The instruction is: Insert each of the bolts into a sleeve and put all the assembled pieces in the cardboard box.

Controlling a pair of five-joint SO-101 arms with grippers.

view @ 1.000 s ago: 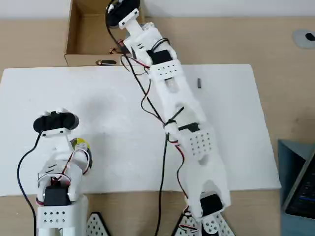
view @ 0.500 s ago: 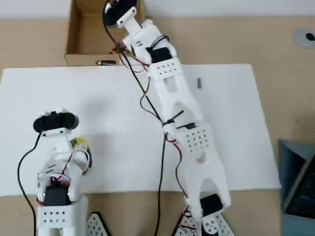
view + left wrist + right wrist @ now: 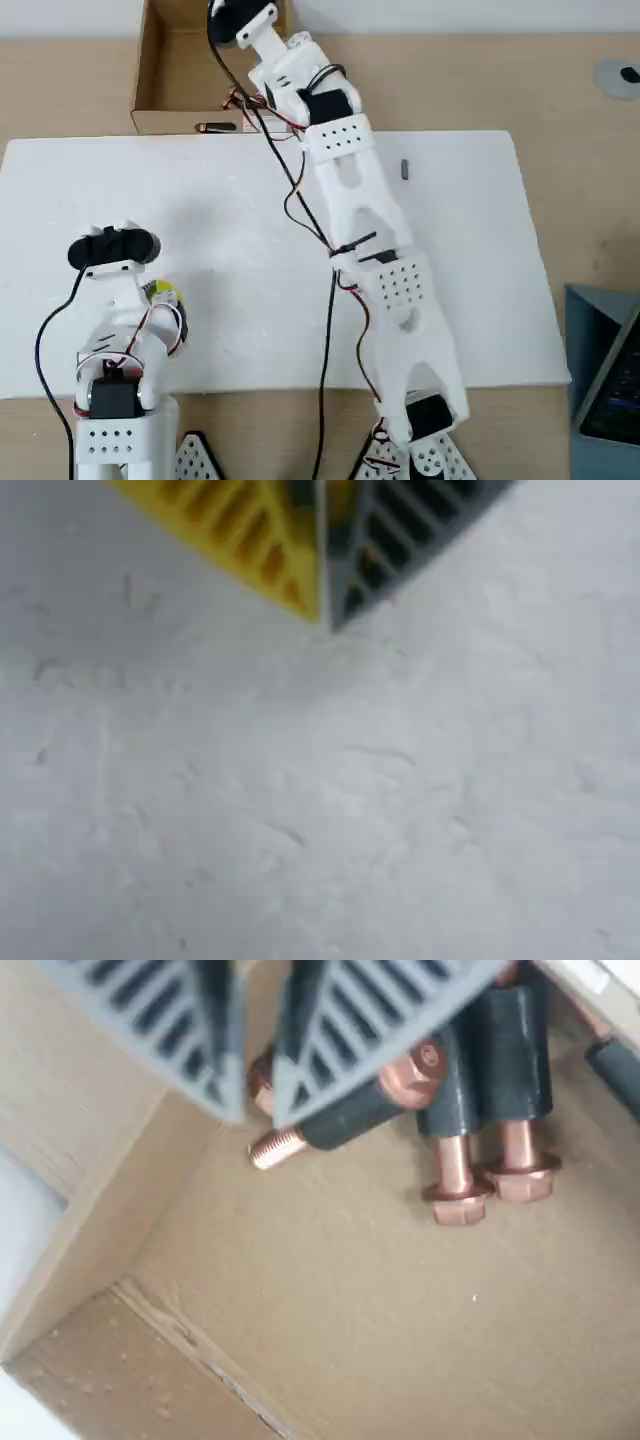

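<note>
1. while the box [image 3: 350,1310] floor is in plain sight, at least three assembled pieces lie on it: a tilted piece [image 3: 335,1125] with its copper tip poking out of its black casing, and an upright pair [image 3: 500,1090] side by side just beside it.
2. the right claw [image 3: 260,1115] hangs just above the tilted piece with its jaws a narrow gap apart. nothing crosses that gap, so the piece looks let go rather than held. a copper bit shows through the gap, and i cannot tell what it belongs to.
3. over the last second the right arm [image 3: 350,200] has stretched a little farther across the box rim, carrying its claw deeper over the box. the left arm [image 3: 115,300] has not moved. this drop-off looks finished or nearly so, and pulling back out would come next.
4. outside the box, a dark-and-copper stray [image 3: 215,127] lies just beside the front wall. a small dark loose sleeve [image 3: 405,169], as it seems to be, sits alone on the white mat [image 3: 200,200], close beside the right arm. by these signs the task is not yet done.
5. the left claw [image 3: 325,620] has its yellow and grey jaws pressed together with nothing between them, close above the mat.
</note>
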